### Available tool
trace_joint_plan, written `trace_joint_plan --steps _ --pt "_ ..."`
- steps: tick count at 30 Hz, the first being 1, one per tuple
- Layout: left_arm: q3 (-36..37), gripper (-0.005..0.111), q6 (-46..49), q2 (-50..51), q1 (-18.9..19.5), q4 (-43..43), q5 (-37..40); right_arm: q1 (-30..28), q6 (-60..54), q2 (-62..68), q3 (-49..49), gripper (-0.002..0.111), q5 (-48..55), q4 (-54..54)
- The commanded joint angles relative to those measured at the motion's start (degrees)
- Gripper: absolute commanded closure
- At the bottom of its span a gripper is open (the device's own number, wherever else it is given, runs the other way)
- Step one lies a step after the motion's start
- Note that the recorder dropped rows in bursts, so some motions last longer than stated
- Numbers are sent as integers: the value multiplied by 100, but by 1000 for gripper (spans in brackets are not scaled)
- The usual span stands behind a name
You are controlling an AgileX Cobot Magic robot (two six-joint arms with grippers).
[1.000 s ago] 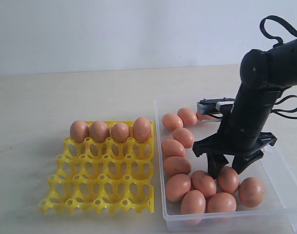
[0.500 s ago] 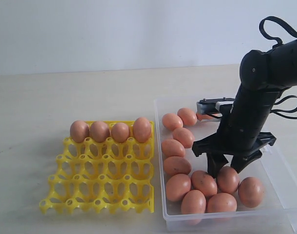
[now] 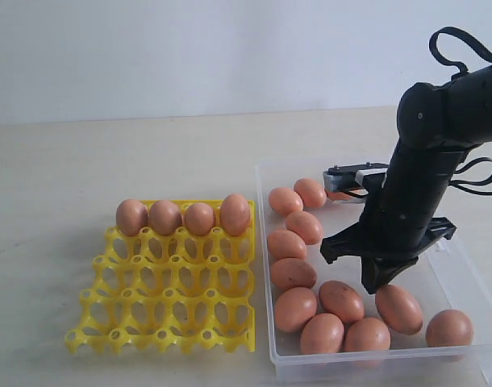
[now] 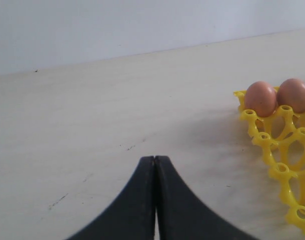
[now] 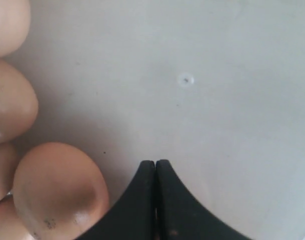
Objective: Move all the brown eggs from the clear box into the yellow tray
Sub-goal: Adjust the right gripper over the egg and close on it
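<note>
The yellow tray holds a back row of brown eggs, the rest of its cups bare. The clear box to its right contains several more brown eggs. My right gripper hangs in the box with its fingers shut on nothing, just above the floor between two eggs. In the right wrist view the right gripper is shut over bare box floor with an egg beside it. My left gripper is shut and empty over the table, the tray's corner off to one side.
A further egg lies at the box's near right corner. Pale tabletop surrounds tray and box, with a white wall behind. The right arm's black wrist and cables rise over the box's right half.
The right gripper's fingers have closed with no egg between them. The egg that sat between them slid right, and another rolled to the box's near right corner.
</note>
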Motion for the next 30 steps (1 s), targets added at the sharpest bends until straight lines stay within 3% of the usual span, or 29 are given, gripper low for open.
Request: trace_joint_plan --steps 1,6,14,30 --pt "-23 107 -25 14 -40 -13 -68 -26 -191 -89 4 108 -1 -27" --pt "-23 107 -25 14 -40 -13 -68 -26 -324 -429 4 95 -69 -27" --pt "-23 107 -25 14 -40 -13 -68 -26 -267 -1077 4 59 -71 -37" --pt "-23 107 -25 14 -40 -13 -68 -26 -326 -1119 802 51 -574 -37"
